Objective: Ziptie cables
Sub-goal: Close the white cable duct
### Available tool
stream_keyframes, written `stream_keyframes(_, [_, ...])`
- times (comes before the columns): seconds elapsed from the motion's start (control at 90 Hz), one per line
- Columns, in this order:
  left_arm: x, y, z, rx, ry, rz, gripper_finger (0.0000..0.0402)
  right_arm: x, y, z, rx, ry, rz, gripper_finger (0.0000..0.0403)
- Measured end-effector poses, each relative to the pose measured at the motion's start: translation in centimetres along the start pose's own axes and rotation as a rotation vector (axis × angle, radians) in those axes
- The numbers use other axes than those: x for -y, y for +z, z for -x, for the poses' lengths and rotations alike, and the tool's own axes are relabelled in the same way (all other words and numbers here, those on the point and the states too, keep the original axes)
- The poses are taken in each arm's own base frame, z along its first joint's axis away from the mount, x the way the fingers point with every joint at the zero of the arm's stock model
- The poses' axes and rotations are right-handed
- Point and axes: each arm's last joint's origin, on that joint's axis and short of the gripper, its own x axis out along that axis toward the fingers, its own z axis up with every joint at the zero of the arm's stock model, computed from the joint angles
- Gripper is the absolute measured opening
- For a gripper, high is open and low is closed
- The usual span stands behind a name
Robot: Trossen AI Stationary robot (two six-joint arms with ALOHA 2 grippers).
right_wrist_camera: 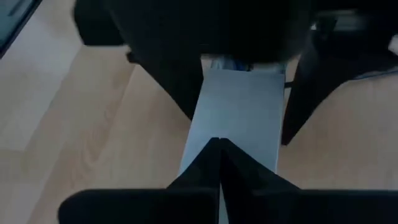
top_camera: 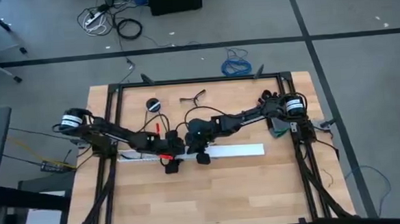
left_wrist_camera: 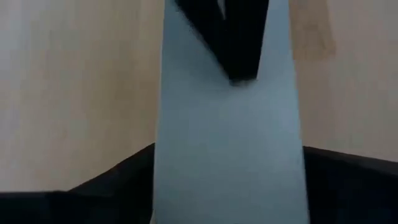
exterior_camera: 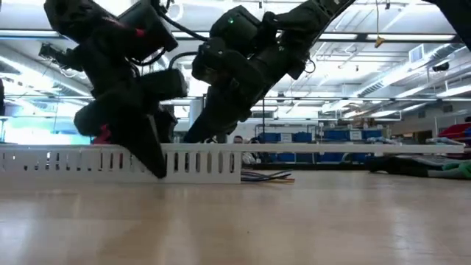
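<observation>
Across the middle of the desk (top_camera: 211,194) lies the white slotted strip (top_camera: 236,150), its long axis running from the left edge toward the right edge. Both arms meet over its left half. The left gripper (top_camera: 170,163) is down at the strip with one dark finger (exterior_camera: 151,151) reaching the wood in front of the slotted wall; whether its jaws are apart or together I cannot tell. The right gripper (top_camera: 202,155) sits just beside it, its fingertips (right_wrist_camera: 219,163) pressed together over the strip's flat top. The cables (exterior_camera: 266,177) lie flat on the wood under the strip's flat top, their visible ends pointing toward the right edge, roughly parallel to the strip.
</observation>
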Motion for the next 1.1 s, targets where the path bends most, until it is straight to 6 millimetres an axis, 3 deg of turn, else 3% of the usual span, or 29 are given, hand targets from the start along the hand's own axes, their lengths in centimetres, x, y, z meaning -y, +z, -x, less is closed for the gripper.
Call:
stream_keyframes(0.578, [0.03, -0.16, -0.04, -0.032, -0.011, -0.005, 0.0276, 0.06, -0.24, 0.12, -0.028, 0.000, -0.017, 0.0000])
stream_keyframes(1.1, [0.04, -0.15, -0.05, -0.028, -0.014, -0.007, 0.0241, 0.34, 0.24, -0.02, 0.044, 0.031, -0.004, 0.0000])
